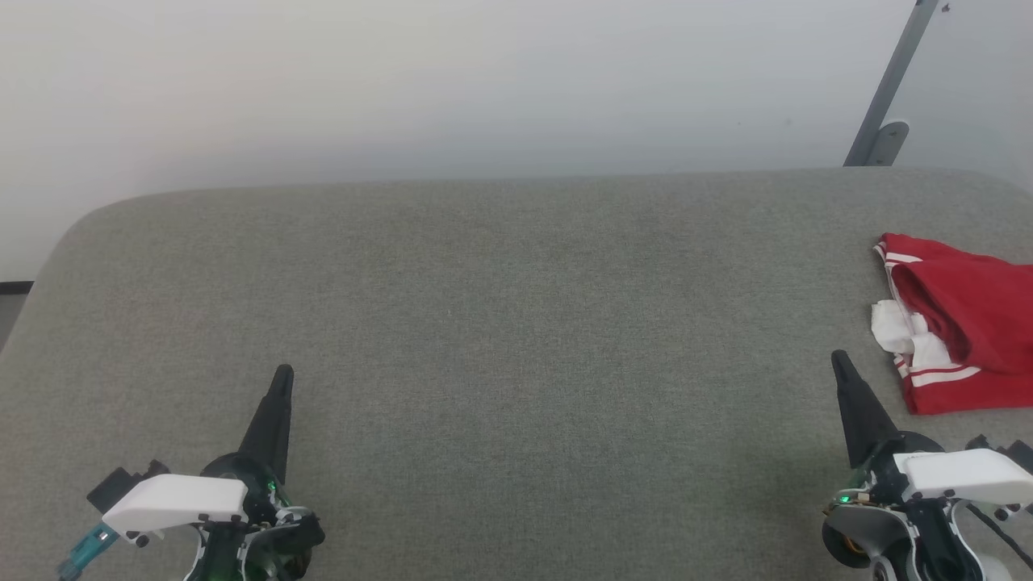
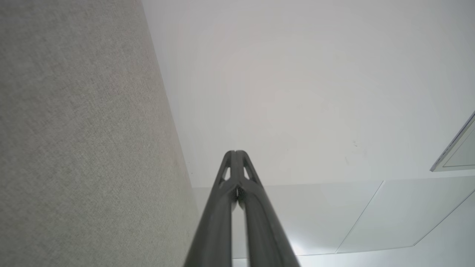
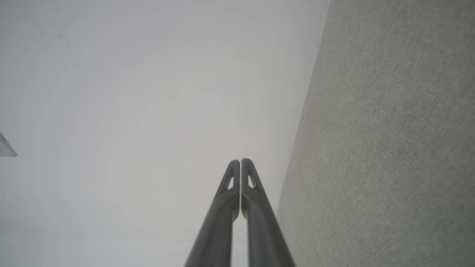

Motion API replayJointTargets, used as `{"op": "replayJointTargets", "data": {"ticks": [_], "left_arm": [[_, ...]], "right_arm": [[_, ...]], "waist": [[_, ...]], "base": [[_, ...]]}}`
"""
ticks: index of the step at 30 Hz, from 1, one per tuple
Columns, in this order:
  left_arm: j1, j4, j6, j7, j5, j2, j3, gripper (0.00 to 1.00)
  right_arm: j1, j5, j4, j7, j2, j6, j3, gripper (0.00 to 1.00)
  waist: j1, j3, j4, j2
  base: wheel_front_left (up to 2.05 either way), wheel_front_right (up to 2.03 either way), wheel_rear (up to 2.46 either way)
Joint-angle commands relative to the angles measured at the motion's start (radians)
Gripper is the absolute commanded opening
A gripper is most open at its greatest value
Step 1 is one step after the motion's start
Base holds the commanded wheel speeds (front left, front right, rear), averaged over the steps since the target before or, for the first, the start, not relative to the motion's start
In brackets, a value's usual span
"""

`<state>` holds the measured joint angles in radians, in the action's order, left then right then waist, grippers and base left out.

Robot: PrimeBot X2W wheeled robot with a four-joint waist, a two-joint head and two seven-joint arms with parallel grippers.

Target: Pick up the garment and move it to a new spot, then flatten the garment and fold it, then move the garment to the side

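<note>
The garment (image 1: 964, 319) lies at the right side of the table (image 1: 516, 323), in a loose, folded heap that the head view's right edge cuts off. It is mostly red and of thin cloth. The top layer is folded over on itself and throws a soft shadow along the fold. Red-and-white striped trim runs down its left edge, and more white stripes cross the near left corner. A small wad of white cloth is bunched at its left side and sticks out onto the grey table cover. The heap rests flat on the table, well in from the far edge, where the pale wall (image 1: 403, 81) rises. A grey strut (image 1: 892, 81) leans against that wall, far beyond the garment.

The left gripper (image 1: 282, 375) sits at the near left, well apart from the garment. Its dark fingers (image 2: 219, 222) are pressed together to a single point, as the left wrist view shows: the tips meet and nothing is between them. It grasps nothing and touches no cloth. Its tip is held clear above the table.

The right gripper (image 1: 839, 359) sits at the near right, its tip just left of the garment's near left corner, close to it but apart. In the right wrist view its fingers (image 3: 222, 222) are also clenched tip to tip, with only a hairline between them and nothing caught there. It holds nothing, and bare grey cover shows between it and the red cloth.
</note>
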<state>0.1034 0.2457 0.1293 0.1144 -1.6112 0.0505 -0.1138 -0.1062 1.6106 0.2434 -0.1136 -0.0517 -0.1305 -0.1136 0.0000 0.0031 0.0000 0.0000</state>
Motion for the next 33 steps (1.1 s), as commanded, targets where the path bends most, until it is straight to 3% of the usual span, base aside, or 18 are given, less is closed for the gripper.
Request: {"op": "replayJointTargets", "data": {"ticks": [1,33], "left_arm": [[0.011,-0.001,0.003,0.003,-0.003,-0.003,0.000,0.00],[0.011,-0.001,0.003,0.003,-0.003,-0.003,0.000,0.00]], "right_arm": [[-0.005,0.004,0.004,-0.002,0.004,0.000,0.000,0.00],[-0.005,0.004,0.004,-0.002,0.004,0.000,0.000,0.00]], "waist": [[0.0000,0.000,0.000,0.0000],[0.0000,0.000,0.000,0.0000]], "base": [[0.00,0.00,0.00],[0.00,0.00,0.00]]}}
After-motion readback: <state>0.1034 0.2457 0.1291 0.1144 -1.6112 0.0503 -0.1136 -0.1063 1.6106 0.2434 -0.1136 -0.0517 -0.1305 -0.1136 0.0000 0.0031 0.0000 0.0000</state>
